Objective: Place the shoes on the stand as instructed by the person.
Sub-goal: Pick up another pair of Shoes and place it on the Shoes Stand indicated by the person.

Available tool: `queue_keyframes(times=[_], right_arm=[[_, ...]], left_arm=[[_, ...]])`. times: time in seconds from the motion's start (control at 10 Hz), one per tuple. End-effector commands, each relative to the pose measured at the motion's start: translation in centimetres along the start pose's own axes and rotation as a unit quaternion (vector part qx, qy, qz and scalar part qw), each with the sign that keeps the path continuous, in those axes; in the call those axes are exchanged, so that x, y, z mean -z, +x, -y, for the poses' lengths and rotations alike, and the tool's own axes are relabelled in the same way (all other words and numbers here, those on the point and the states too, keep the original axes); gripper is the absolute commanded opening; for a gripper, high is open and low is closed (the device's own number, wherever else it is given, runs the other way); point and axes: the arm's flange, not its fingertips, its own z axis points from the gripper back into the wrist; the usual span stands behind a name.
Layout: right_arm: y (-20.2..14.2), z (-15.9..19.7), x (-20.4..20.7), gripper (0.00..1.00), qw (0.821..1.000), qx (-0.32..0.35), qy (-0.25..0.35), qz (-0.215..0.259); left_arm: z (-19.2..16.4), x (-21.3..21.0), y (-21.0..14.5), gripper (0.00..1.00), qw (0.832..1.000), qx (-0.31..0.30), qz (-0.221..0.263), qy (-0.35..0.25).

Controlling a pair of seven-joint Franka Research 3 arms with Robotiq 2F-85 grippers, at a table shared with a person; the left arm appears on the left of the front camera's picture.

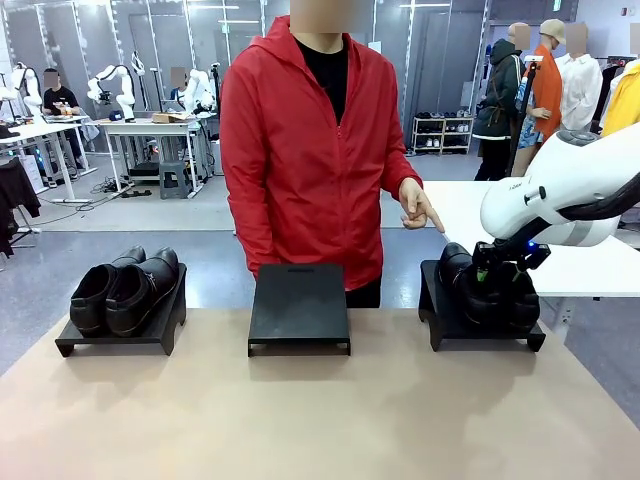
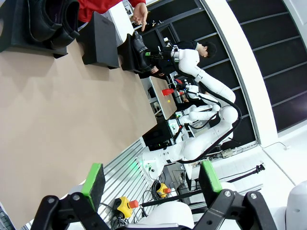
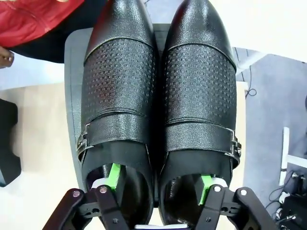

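The right gripper (image 3: pixel 158 179) has one green finger down inside each shoe of the right pair (image 3: pixel 158 96), clamping their touching inner walls, on the right stand (image 1: pixel 440 330). The left gripper (image 2: pixel 151 179) hangs open, holding nothing. The person's hand (image 1: pixel 415 208) points at this pair; another pair (image 1: pixel 125 290) sits far left

1. This is a robotics lab in a large hall with grey partition walls.
2. At ten o'clock in the front view, white robot arms (image 1: pixel 115 85) stand on work tables (image 1: pixel 150 128) (a seated person works beside them).
3. At two o'clock, a metal shelf rack (image 1: pixel 443 133) holds shoes.
4. The left wrist view shows a yellow emergency-stop box (image 2: pixel 123 206) and cables.
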Motion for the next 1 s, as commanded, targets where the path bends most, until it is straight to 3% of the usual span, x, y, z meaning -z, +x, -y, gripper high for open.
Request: queue_keyframes(times=[0.0, 0.1, 0.3, 0.5, 0.9], right_arm=[[0.0, 0.1, 0.1, 0.70, 1.000, 0.000, 0.000, 0.000], [0.0, 0.0, 0.0, 0.70, 1.000, 0.000, 0.000, 0.000], [-2.4, -0.8, -4.7, 0.70, 0.999, -0.014, 0.041, 0.026], [-5.4, -0.8, -10.7, 0.70, 0.990, -0.013, 0.131, 0.041], [-13.1, 3.6, -19.2, 0.70, 0.957, 0.005, 0.288, 0.031]], left_arm=[[0.2, 0.1, -0.3, 1.00, 1.000, 0.013, -0.001, -0.006], [0.2, 0.1, -0.3, 1.00, 1.000, 0.013, -0.001, -0.006], [0.2, 0.1, -0.3, 1.00, 1.000, 0.013, -0.001, -0.006], [0.2, 0.1, -0.3, 1.00, 1.000, 0.013, -0.001, -0.006], [0.2, 0.1, -0.3, 1.00, 1.000, 0.013, -0.001, -0.006]])
